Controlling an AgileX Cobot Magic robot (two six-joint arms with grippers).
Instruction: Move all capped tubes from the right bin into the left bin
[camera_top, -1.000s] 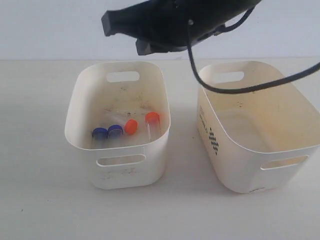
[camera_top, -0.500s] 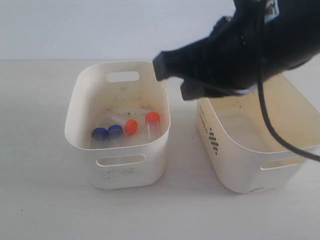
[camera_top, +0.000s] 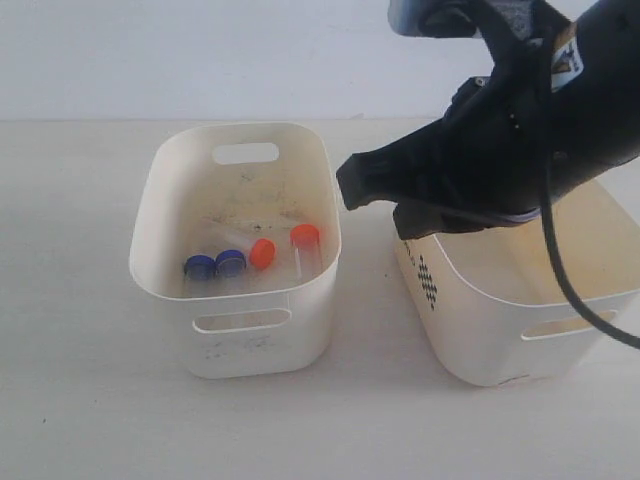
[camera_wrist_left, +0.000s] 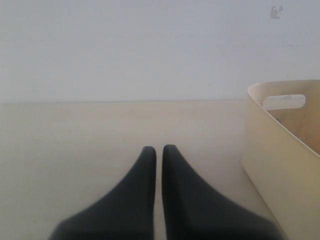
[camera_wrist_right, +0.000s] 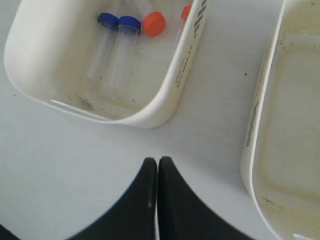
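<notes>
Nearest: pale surface (camera_top: 90, 420), carrying two cream bins with slot handles, side by side.

Left bin (camera_top: 260, 345): at 9 o'clock of right bin (camera_top: 500, 345), apart from it by a narrow strip of surface. Floor scuffed and specked.

Capped tubes (camera_top: 231, 262): four, all lying on the left bin's floor, toward its 6 o'clock end. Two blue caps touching at the 7 o'clock side. Two orange-red caps at 3 o'clock of them, slightly apart from each other. Clear bodies hard to trace in the exterior view.

Right bin: yellowish inside, black checkered print on the wall facing its neighbour.

Right hand (camera_top: 372, 205): black, raised above the right bin's 10 o'clock corner, tips pointing toward 9 o'clock. Fingers pressed together, gripping nothing.

Left hand (camera_wrist_left: 159, 150): seen only by its own camera, low over bare surface, a bin wall just beside. Fingers together but for a hairline slit, gripping nothing.

Farthest: plain pale wall (camera_top: 150, 60).
</notes>
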